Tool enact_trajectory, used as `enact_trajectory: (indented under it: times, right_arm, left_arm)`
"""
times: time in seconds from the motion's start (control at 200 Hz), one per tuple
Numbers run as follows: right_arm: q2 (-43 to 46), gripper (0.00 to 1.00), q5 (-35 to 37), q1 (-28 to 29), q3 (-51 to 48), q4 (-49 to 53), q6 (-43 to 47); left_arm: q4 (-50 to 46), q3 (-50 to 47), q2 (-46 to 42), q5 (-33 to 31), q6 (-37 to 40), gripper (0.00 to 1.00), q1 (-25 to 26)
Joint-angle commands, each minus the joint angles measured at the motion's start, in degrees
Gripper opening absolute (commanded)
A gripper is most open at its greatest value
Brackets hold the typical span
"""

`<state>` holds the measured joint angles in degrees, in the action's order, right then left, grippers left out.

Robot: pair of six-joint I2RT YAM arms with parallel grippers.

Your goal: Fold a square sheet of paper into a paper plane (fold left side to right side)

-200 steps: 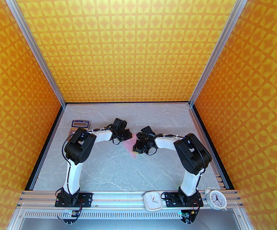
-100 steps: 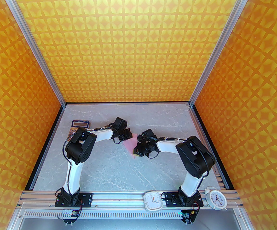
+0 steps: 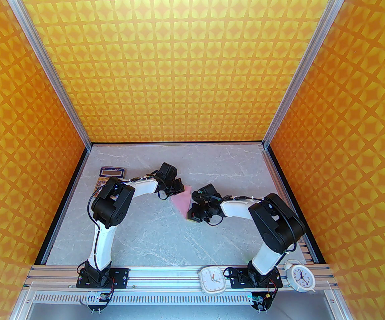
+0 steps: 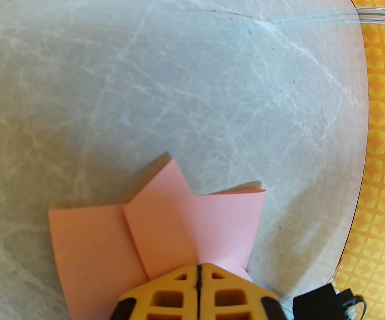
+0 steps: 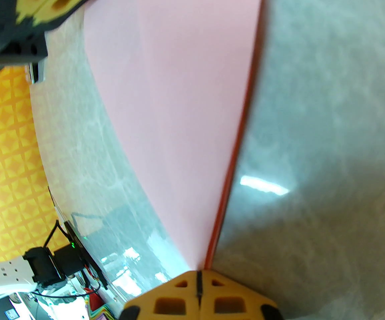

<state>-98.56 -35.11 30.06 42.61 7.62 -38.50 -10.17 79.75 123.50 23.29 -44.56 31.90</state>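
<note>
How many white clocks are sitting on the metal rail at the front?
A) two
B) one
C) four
A, since a square clock and a round clock with bells on top both stand on the rail.

place: looks like a robot lab test cell tbh | tells: aluminium frame (image 3: 59,88) and orange patterned panels (image 3: 179,78) beyond the left claw (image 4: 199,267), arms (image 3: 101,242) bolted to a rail (image 3: 166,273) nearer than it
</note>
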Motion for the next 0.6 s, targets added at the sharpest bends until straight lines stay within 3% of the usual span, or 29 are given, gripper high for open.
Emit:
enact_trajectory:
  times: [0.0, 0.4, 0.515, 0.595]
  right_arm:
    - [-0.26, 0.00, 0.07, 1.40, -3.64, 7.57, 1.54]
    - [7.78, 0.00, 0.96, -2.68, 3.73, 8.62, 1.39]
    - [6.18, 0.00, 2.30, -3.42, 7.93, 9.52, 1.67]
    - [3.54, 0.00, 3.57, -3.81, 10.91, 9.57, 1.43]
  left_arm:
    - [-3.33, -0.47, 4.21, -5.45, 0.53, 0.04, 0.28]
    - [-3.80, 1.89, -3.49, -3.48, 2.26, 0.13, 0.28]
    - [-4.49, 2.87, -5.76, -3.25, 2.06, 0.19, 0.11]
    - [-4.55, 2.27, -7.98, -3.25, 1.53, 0.30, -0.38]
